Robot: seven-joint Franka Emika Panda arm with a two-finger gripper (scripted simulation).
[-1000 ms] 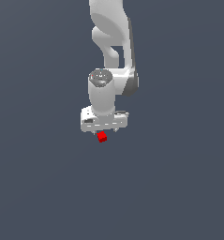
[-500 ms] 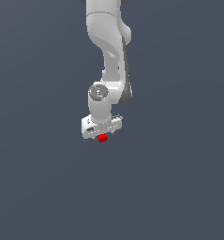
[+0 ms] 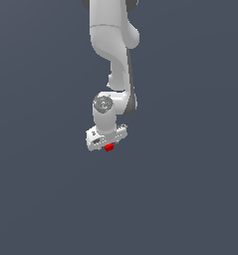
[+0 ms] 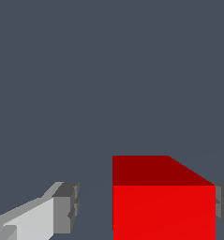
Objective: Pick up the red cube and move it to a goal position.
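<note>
The red cube [image 3: 109, 147] is tiny and sits just under the white hand of the arm in the exterior view. In the wrist view the red cube [image 4: 162, 201] lies between the two fingers of my gripper [image 4: 146, 208]. One grey fingertip [image 4: 66, 208] stands apart from the cube with a clear gap. The other fingertip [image 4: 223, 201] is right at the cube's opposite side. The jaws are open around the cube. In the exterior view my gripper [image 3: 107, 144] is low over the cube and hides a small part of it.
A plain dark grey-blue surface [image 3: 190, 199] fills both views. The white arm [image 3: 113, 45] rises straight up from the hand to the top of the exterior view. No other objects show.
The hand has come down toward the cube and the arm has folded lower. The cube has stayed in the same place and is now partly covered by the hand.
</note>
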